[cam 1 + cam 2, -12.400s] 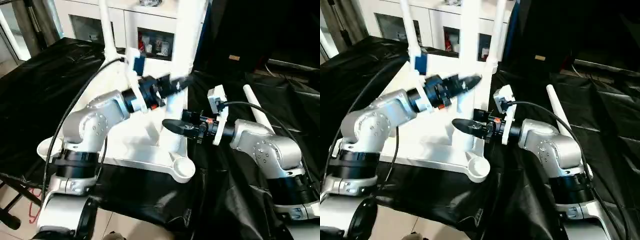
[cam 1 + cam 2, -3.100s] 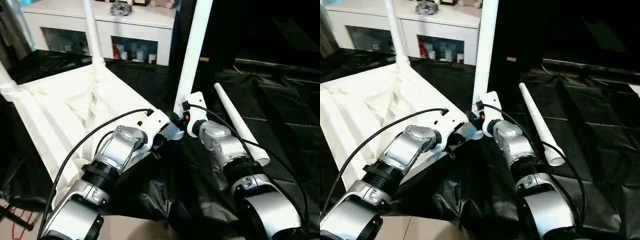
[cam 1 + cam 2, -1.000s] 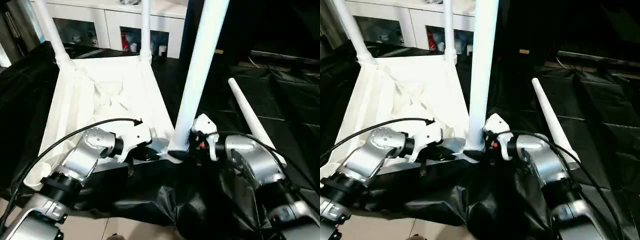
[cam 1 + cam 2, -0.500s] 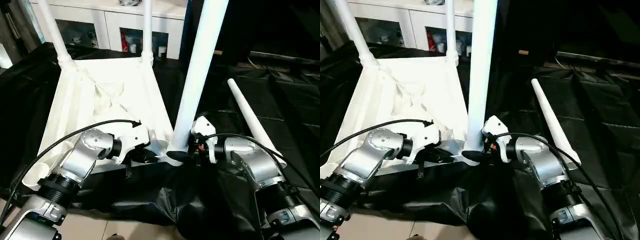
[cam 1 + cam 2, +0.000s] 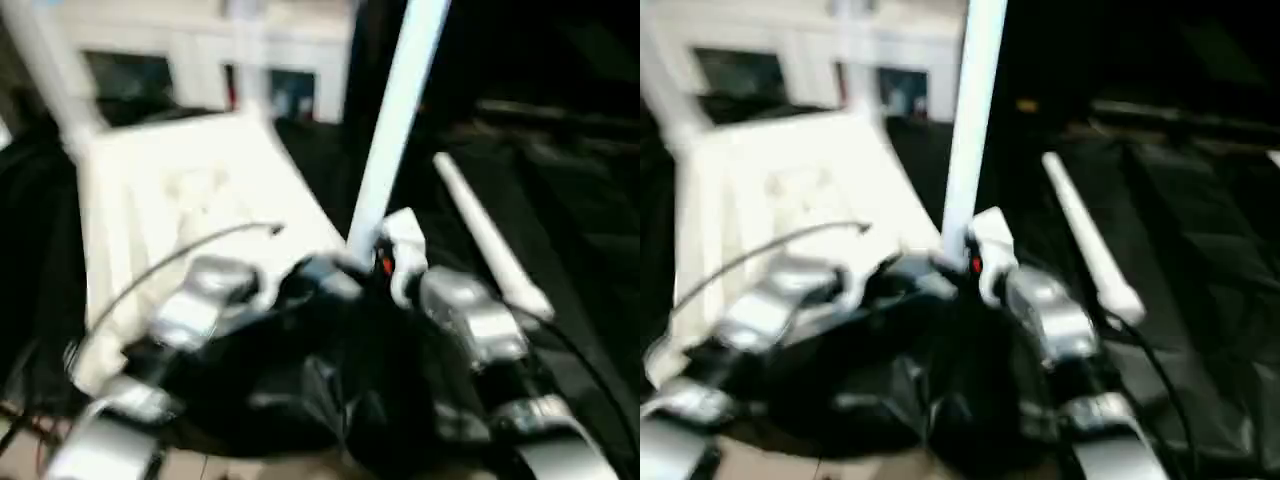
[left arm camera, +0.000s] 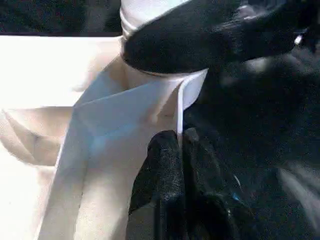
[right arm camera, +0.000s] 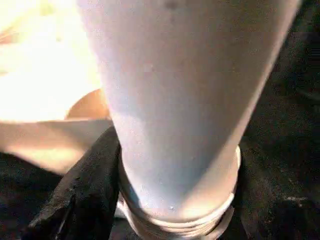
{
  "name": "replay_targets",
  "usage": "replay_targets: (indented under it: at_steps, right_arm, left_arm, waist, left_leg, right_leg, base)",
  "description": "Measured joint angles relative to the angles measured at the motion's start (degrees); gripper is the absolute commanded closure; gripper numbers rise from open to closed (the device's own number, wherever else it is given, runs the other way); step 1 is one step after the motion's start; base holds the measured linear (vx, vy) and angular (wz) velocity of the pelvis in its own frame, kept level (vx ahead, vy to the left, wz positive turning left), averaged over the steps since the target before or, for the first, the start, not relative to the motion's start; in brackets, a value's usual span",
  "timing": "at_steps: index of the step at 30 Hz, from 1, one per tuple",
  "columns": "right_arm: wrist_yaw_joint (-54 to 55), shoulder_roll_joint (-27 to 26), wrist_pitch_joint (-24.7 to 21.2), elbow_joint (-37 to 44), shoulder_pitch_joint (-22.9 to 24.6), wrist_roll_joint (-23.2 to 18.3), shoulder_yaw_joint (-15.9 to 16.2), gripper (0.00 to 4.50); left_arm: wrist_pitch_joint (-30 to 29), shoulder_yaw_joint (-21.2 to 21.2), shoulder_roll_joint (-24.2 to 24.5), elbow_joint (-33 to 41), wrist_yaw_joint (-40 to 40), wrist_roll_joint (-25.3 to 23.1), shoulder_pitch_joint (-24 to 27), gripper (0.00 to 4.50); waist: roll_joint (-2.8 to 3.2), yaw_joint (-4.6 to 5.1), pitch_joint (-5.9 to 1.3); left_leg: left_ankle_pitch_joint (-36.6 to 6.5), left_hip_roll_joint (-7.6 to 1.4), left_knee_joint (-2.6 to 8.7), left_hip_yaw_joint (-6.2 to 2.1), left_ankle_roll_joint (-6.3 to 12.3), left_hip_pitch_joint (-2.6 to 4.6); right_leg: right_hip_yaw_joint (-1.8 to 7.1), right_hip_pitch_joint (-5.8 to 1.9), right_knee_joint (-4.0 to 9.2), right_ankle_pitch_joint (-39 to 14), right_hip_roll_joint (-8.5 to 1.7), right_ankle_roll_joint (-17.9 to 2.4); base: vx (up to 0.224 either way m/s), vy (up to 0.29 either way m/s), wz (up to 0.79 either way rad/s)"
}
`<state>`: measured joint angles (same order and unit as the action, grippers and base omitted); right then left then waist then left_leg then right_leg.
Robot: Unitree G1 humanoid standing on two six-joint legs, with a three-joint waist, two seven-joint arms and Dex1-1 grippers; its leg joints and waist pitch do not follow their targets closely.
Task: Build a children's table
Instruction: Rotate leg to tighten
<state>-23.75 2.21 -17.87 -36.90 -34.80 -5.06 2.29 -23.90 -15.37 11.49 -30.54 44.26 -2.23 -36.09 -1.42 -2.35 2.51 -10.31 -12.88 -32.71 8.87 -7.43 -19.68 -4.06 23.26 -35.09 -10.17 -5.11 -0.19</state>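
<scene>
Both pincers meet at the tabletop's near right corner. In the left eye view, my right pincer (image 5: 362, 268) sits at the foot of the upright leg (image 5: 392, 130), and my left pincer (image 5: 318, 278) comes in from the other side. The tabletop (image 5: 170, 200) lies underside up on the black cloth (image 5: 580, 210). Two more legs stand at its far corners, blurred, so I judge three are in. A spare leg (image 5: 487, 237) lies loose on the cloth near the tabletop's right edge, and the near left corner looks empty, so one leg is left to fit. My forearms angle inward, wrists bent toward that corner.

The right eye view gives the same layout: the cabinet (image 5: 800, 60) stands behind the tabletop's far edge.

From my left wrist, the fingers (image 6: 167, 170) are closed on both sides of the tabletop's thin rim just under the socket (image 6: 150, 82), gripping it. The right pincer's dark finger crosses above.

From my right wrist, one finger (image 7: 90, 185) hugs the leg's threaded base; the pincer stands fairly wide around it, clamping the leg as I read it.
</scene>
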Motion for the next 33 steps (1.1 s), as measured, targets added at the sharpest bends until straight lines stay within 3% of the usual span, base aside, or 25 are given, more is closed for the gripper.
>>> replay_targets:
  at_steps: [3,5,11,17,18,21,27,33]
  right_arm:
    - [2.6,-0.98,2.11,-2.74,-1.43,0.81,-0.27,1.75]
    - [2.61,-1.24,3.16,-3.7,-1.65,0.8,-0.75,1.2]
    - [2.44,-1.62,3.73,-5.78,-2.32,1.03,-1.32,0.62]
    - [-5.93,2.03,5.41,-3.41,-0.53,1.26,2.17,0.62]
    - [-8.55,3.74,7.11,-2.41,0.39,2.33,3.95,0.62]
    - [-12.64,5.73,8.83,-1.42,1.18,2.92,5.06,0.62]
    - [-26.74,12.26,8.53,5.31,5.33,0.23,7.18,0.62]
    - [-36.17,15.97,8.18,9.83,7.71,-1.94,8.88,0.62]
  left_arm:
    - [0.09,0.21,-1.03,-0.77,-2.01,-0.96,-0.51,4.5]
    - [0.51,0.15,-1.08,-0.77,-2.07,-1.58,-0.53,4.5]
    - [2.03,-0.56,-0.81,-0.75,-1.4,-2.1,-0.59,4.5]
    - [4.69,-1.73,2.25,0.89,3.11,-1.78,0.35,4.5]
    - [5.78,-2.0,3.35,1.64,5.05,-1.67,0.9,4.5]
    - [7.72,-2.26,4.7,2.63,8.04,-1.37,1.9,4.5]
    - [9.33,-3.46,8.6,6.77,16.4,1.0,4.51,4.5]
    - [10.38,-4.09,11.64,9.08,21.9,2.46,6.21,4.5]
  waist:
    - [0.0,0.15,0.0]
    - [0.0,0.16,0.0]
    - [0.0,0.09,0.0]
    - [0.01,0.0,0.01]
    - [0.01,-0.27,0.01]
    - [0.02,-0.97,0.04]
    - [0.03,-2.79,0.09]
    - [-0.02,-2.82,0.11]
  left_leg:
    - [0.0,-0.02,0.03,0.0,0.0,0.0]
    - [0.0,-0.01,0.03,0.0,0.0,-0.01]
    - [0.0,-0.01,0.03,0.0,0.0,-0.21]
    - [0.0,-0.03,0.05,0.0,0.01,-0.35]
    - [0.0,-0.03,0.05,0.0,0.01,-0.4]
    - [0.0,-0.03,0.04,0.01,0.02,-0.43]
    - [0.08,-0.03,0.0,0.12,0.17,-0.45]
    - [0.09,-0.03,0.0,0.14,0.18,-0.43]
  right_leg:
    - [0.0,0.01,0.0,0.01,0.03,-0.01]
    - [0.01,0.0,0.01,0.04,0.03,-0.07]
    - [0.03,0.09,0.09,0.18,0.03,-0.3]
    - [0.03,0.22,0.11,0.14,0.06,-0.26]
    - [0.03,0.25,0.12,0.11,0.06,-0.24]
    - [0.04,0.28,0.13,0.1,0.06,-0.24]
    - [0.07,0.42,0.15,0.07,-0.01,-0.24]
    - [0.09,0.42,0.09,0.07,-0.02,-0.24]
  base:
    - [0.0,0.0,0.0]
    - [0.0,0.0,0.0]
    - [0.0,0.0,0.0]
    - [0.0,0.0,0.0]
    - [0.0,0.0,0.0]
    - [0.0,0.0,0.0]
    - [0.0,0.0,0.0]
    - [0.0,0.0,0.0]
